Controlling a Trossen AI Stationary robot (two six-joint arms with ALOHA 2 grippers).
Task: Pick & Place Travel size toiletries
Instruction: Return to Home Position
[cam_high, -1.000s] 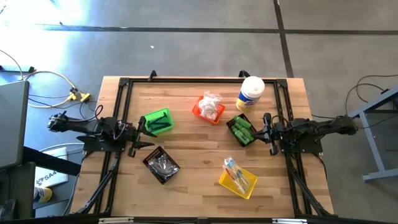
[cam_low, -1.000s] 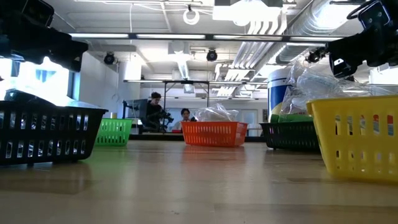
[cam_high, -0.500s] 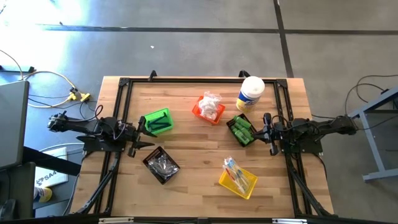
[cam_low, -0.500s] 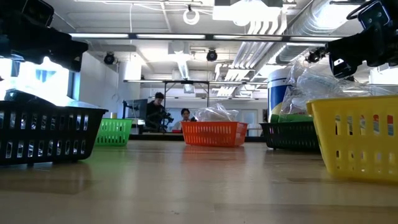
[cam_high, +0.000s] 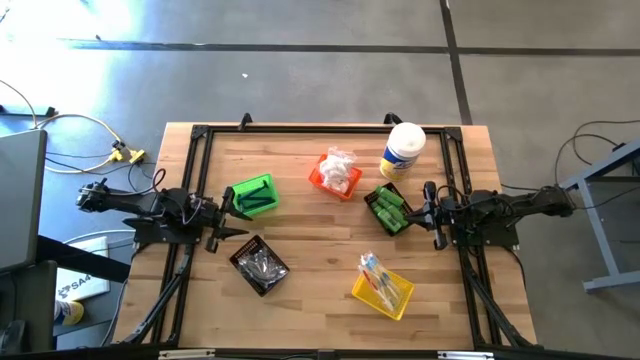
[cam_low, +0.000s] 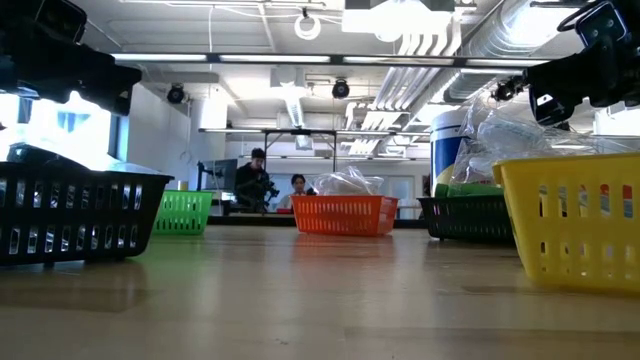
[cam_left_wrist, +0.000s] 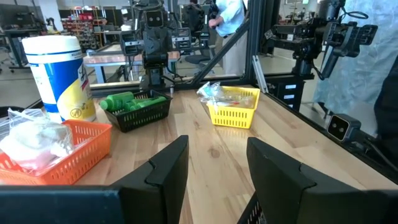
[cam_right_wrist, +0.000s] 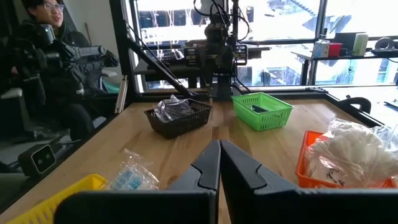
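Toiletries (cam_high: 388, 210) lie sorted in bins (cam_low: 570, 220), so arms park at bench (cam_high: 310, 250) sides: left pincer (cam_left_wrist: 214, 149) parted, right pincer (cam_right_wrist: 220, 144) closed, empty.

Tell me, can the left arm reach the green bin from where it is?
Probably yes. The left pincer sits open right beside the green bin, and nothing stands between them to block it.
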